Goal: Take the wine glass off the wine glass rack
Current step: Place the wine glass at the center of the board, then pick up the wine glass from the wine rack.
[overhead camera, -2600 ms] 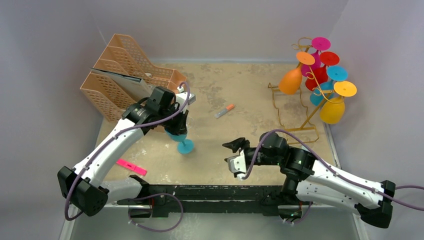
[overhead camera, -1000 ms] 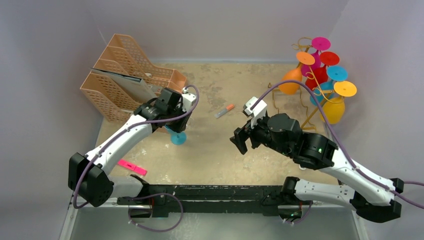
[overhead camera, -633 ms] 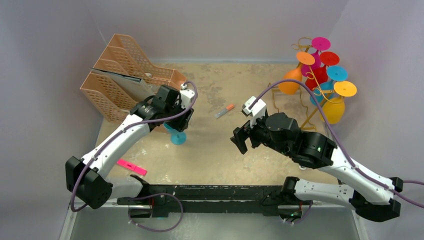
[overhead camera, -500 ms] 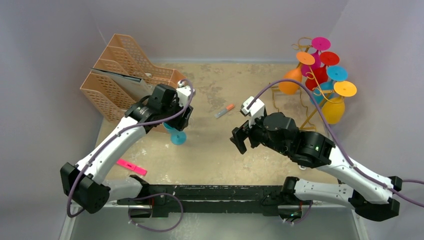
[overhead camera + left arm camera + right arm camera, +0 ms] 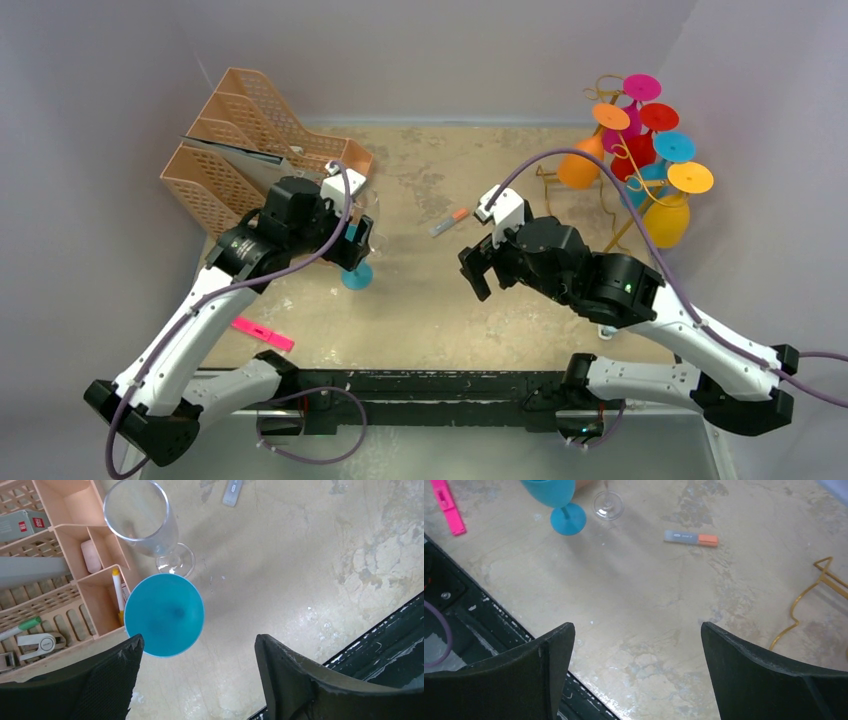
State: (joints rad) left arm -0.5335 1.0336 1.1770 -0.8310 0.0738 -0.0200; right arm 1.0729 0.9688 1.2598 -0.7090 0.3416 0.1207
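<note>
Left gripper (image 5: 197, 640) hangs over the blue wine glass (image 5: 164, 615), jaws apart — right gripper (image 5: 636, 626) likewise, mid-table.

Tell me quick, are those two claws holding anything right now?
Left gripper: open, over the blue wine glass, not gripping it.
Right gripper: open, holding nothing.

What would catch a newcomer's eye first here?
The cluster of bright glasses hanging on the gold wine glass rack at the far right corner stands out most. Next is the blue wine glass standing upright beside a clear glass, under the open left gripper, by the peach file organiser.
</note>
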